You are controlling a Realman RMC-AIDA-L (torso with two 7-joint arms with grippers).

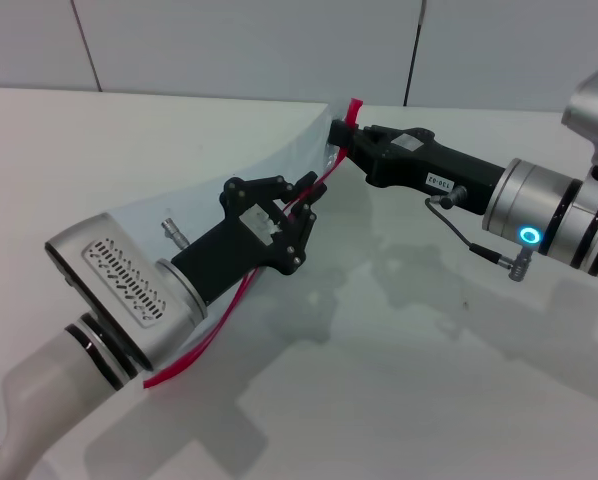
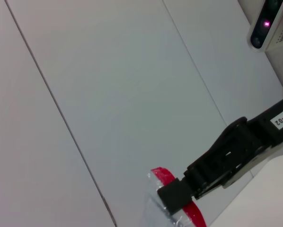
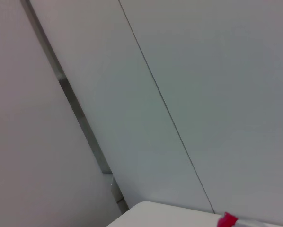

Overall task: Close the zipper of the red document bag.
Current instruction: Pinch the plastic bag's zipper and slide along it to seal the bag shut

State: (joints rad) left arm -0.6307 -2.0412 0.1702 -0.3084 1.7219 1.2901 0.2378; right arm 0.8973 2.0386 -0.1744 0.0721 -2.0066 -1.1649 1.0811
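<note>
Seemingly midway through the job, the left gripper [image 1: 304, 205] has its fingers pinched on the zipper [image 1: 241, 292] partway along the red edge, probably at the slider, which I cannot make out. Farther right, the red document bag [image 1: 279, 165] is lifted off the white surface [image 1: 399, 380], and the right gripper [image 1: 345, 131] has its fingers clamped on the far corner, so the stretch of zipper beyond the left gripper, toward the lower left, looks left to close.

Translucent document bag [image 1: 241, 190] lifted, bowed, running 7 to 1 o'clock; red zipper [image 1: 241, 292] along its right long edge.
</note>
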